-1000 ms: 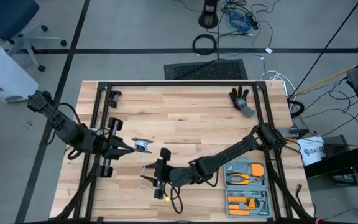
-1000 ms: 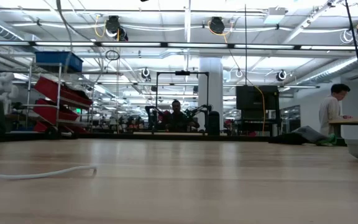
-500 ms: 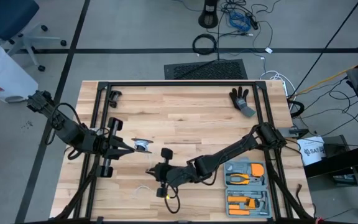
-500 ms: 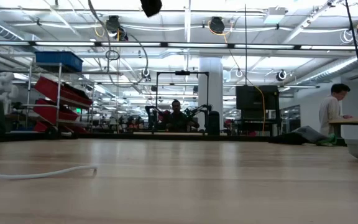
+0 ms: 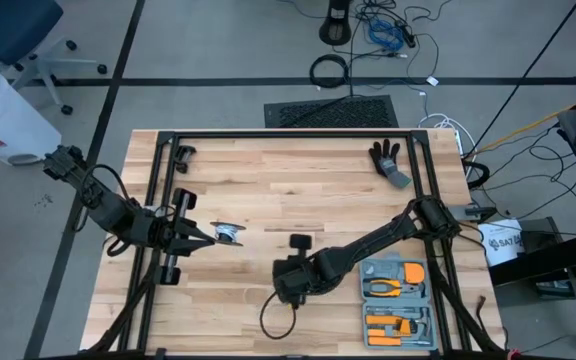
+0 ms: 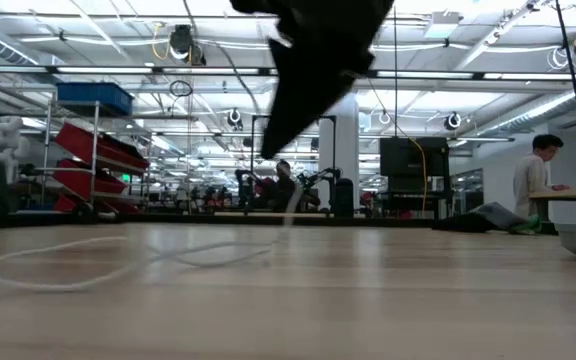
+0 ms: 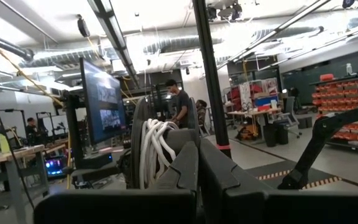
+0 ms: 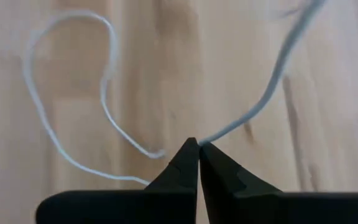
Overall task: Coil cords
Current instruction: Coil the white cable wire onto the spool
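The left gripper is clamping the black reel, partly wound with white turns, above the table's left side. The right gripper is pinching the white cord near the table's middle (loose loops lying on the wood), but most winding seems done.

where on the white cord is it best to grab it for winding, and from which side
Judging by its pose, grip the white cord on a straight single strand, not the slack loop lying flat on the table. Come from above with the fingers across the strand, as the right gripper is shut on it now. The left gripper holds the reel.
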You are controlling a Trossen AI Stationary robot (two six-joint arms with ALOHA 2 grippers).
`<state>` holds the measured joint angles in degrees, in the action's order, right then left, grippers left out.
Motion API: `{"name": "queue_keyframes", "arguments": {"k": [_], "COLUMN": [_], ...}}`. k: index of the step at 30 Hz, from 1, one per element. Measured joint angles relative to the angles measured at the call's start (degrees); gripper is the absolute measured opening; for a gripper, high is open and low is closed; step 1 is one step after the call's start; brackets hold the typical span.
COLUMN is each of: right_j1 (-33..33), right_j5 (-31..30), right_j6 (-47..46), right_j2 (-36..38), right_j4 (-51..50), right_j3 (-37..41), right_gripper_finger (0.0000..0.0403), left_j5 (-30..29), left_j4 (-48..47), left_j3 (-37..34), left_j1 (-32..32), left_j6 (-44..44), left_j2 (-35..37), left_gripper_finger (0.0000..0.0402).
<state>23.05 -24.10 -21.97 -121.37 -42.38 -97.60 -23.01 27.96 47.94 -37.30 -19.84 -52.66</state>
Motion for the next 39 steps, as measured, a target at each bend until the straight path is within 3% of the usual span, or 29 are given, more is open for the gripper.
{"name": "queue_keyframes", "arguments": {"k": [10,18,27,32,39], "right_j1": [0.66,3.44,6.19,7.48,9.28], "right_j5": [-1.55,6.23,9.54,9.42,-3.37], "right_j6": [-9.42,-10.99,-13.25,-14.06,-18.78], "right_j2": [2.28,2.35,2.33,4.12,10.24], "right_j4": [-20.83,-30.35,-33.54,-33.06,-30.95], "right_j3": [0.0,0.0,0.0,0.0,0.0], "right_gripper_finger": [0.0,0.0,0.0,0.0,0.0017], "left_j5": [0.01,-0.01,-2.81,-5.38,-8.8], "left_j4": [3.57,5.64,10.81,8.73,-3.33], "left_j3": [0.0,0.0,0.02,0.17,0.15], "left_j1": [-1.67,-1.73,-1.74,-1.73,-1.73], "left_j6": [-3.05,-6.68,-15.8,-16.5,-9.07], "left_j2": [3.05,6.84,12.18,13.48,11.29], "left_gripper_finger": [0.0002,0.0002,0.0002,0.0002,0.0002]}}
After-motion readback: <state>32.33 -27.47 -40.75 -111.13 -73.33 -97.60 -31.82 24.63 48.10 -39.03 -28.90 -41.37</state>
